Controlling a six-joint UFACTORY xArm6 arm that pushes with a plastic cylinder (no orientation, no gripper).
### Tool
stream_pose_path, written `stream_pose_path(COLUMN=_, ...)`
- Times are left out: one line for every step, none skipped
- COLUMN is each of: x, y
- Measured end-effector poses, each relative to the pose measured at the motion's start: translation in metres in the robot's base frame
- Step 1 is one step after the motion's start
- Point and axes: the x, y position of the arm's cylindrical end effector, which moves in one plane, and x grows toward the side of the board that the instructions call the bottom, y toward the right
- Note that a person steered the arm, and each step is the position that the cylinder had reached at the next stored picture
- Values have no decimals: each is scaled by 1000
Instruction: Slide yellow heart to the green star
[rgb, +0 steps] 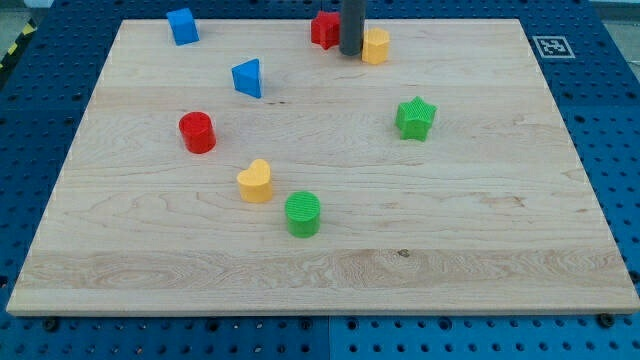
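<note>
Pale wood board (480, 230) carries yellow heart (255, 181), green star (415, 118), red cylinder (197, 132).

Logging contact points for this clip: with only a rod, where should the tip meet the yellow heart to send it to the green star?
Push, don't grip. The green star lies up and to the view's right of the yellow heart, so meet the heart's lower-left side. My tip sits at the view's top, between the red block and yellow block, and would probably have to circle round.
</note>
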Motion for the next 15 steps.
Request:
stream_pose_path(x=0, y=1)
stream_pose_path(x=0, y=-1)
stream_pose_path(x=12, y=-1)
stream_pose_path(x=79, y=-12)
stream_pose_path(x=142, y=-44)
stream_pose_path(x=177, y=-99)
stream_pose_path(x=196, y=-155)
stream_pose_path(x=222, y=-188)
stream_pose_path(x=251, y=-168)
stream_pose_path(x=257, y=-160)
stream_pose_path(x=245, y=-154)
stream_pose_path(x=219, y=-125)
stream_pose_path(x=217, y=-82)
stream_pose_path(x=223, y=-33)
stream_pose_path(x=245, y=1)
